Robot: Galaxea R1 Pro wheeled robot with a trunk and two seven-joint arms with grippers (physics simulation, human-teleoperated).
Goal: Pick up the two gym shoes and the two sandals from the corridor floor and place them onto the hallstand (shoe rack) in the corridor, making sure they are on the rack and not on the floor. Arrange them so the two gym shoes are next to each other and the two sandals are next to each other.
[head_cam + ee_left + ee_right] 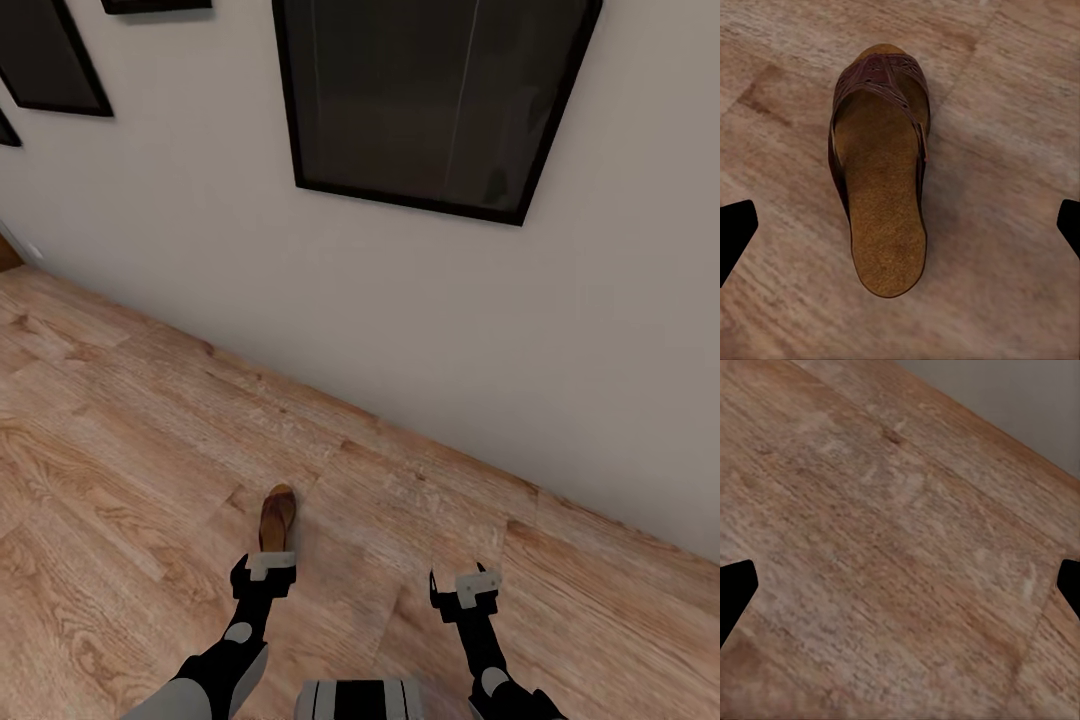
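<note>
One brown sandal [277,518] lies flat on the corridor floor [120,480], its dark strap end pointing toward the wall. My left gripper [264,572] hangs just above its heel end, open and not touching it. In the left wrist view the sandal [881,172] lies centred between the wide-apart black fingertips [735,232] of the left gripper [900,232]. My right gripper [466,588] hovers open over bare planks to the right, and the right wrist view of this gripper [900,592] has only wood floor [885,532] under it. The gym shoes and the hallstand are out of view.
A grey wall [420,300] runs diagonally across the far side, close behind the sandal, with dark framed pictures [440,100] hung on it. Wood flooring stretches to the left and right of my arms. My base [360,698] shows at the near edge.
</note>
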